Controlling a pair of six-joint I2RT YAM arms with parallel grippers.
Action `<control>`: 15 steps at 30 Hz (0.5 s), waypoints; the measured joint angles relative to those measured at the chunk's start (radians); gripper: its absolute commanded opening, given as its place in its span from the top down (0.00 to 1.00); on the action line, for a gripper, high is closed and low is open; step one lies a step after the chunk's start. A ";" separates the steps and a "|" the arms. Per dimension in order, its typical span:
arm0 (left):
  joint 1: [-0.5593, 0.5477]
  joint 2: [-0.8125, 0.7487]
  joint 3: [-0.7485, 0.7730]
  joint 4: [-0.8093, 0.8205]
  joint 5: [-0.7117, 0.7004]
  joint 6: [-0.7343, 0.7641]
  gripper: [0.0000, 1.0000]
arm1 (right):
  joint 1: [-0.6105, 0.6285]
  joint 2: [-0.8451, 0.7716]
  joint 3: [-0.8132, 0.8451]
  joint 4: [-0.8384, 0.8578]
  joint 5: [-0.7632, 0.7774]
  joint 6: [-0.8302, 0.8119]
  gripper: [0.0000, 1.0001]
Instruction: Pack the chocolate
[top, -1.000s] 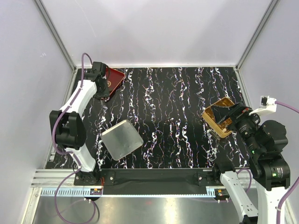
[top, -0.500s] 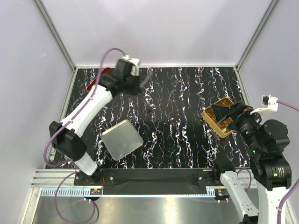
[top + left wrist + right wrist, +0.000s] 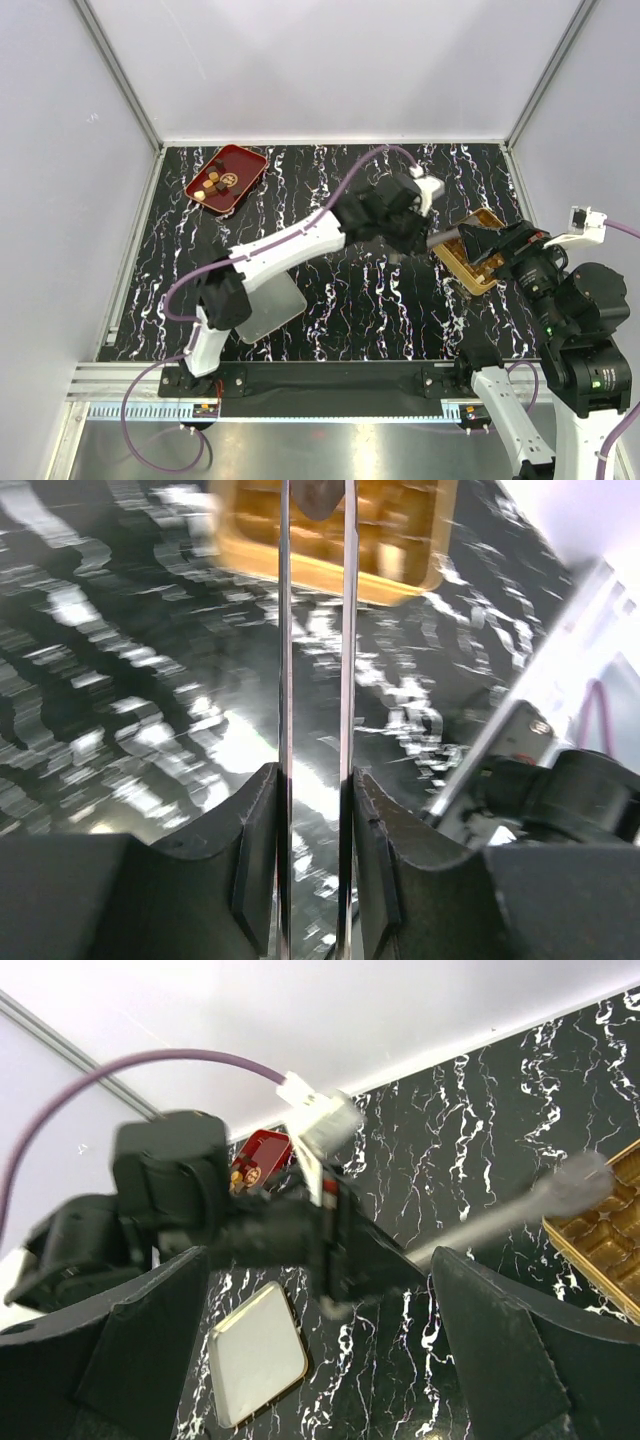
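Observation:
Several small brown, tan and cream chocolates (image 3: 215,182) lie in the red tray (image 3: 250,165) at the back left; tray (image 3: 262,1152) and chocolates (image 3: 238,1175) also show in the right wrist view. My left gripper (image 3: 415,232) reaches across the table, shut on thin metal tongs (image 3: 345,630) whose tips are over the gold compartmented box (image 3: 400,540). A dark blurred shape sits between the tips. My right gripper (image 3: 480,250) hovers over the gold box (image 3: 452,258), wide open and empty (image 3: 320,1255).
A silver square lid (image 3: 275,305) lies at the front left, partly under the left arm; it also shows in the right wrist view (image 3: 258,1355). White walls close in the black marbled table. The left arm spans the table's middle.
My left arm has swung from the red tray at the back left across to the gold box on the right, uncovering the tray. The right arm has barely moved.

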 measured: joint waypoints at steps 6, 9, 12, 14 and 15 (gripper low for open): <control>-0.077 0.080 0.050 0.028 0.039 -0.009 0.71 | 0.000 -0.005 0.002 -0.001 0.012 0.003 0.00; -0.081 0.091 0.054 0.031 0.043 -0.012 0.71 | 0.000 -0.008 0.002 -0.001 0.014 0.003 0.00; -0.080 0.098 0.054 0.039 0.045 -0.013 0.71 | 0.000 -0.011 0.002 -0.001 0.014 0.003 0.00; -0.079 0.103 0.054 0.046 0.047 -0.015 0.71 | 0.000 -0.012 0.002 -0.001 0.014 0.003 0.00; -0.079 0.107 0.054 0.053 0.048 -0.015 0.70 | 0.000 -0.012 0.002 -0.001 0.014 0.003 0.00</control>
